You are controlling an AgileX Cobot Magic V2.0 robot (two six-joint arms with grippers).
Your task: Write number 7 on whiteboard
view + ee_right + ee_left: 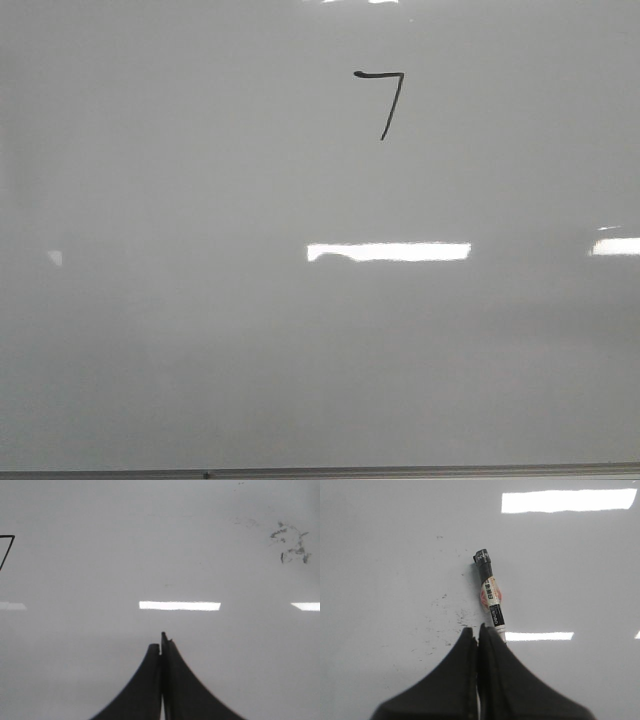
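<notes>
A thin black number 7 [382, 100] stands on the upper middle of the glossy pale whiteboard [200, 300]. Neither gripper shows in the front view. In the left wrist view my left gripper [477, 630] is shut, jaws pressed together with nothing between them. A black marker [490, 592] with a white and red label lies on the board just beyond the tips, its near end hidden behind one finger. In the right wrist view my right gripper [161, 645] is shut and empty over the bare board, and part of the number 7 [6, 550] shows at the frame's edge.
The board's thin grey bottom edge [320, 472] runs along the near side. Bright glare strips [390, 251] lie across the board. Dark ink smudges [292, 545] show in the right wrist view, and fine specks [452, 617] lie beside the marker.
</notes>
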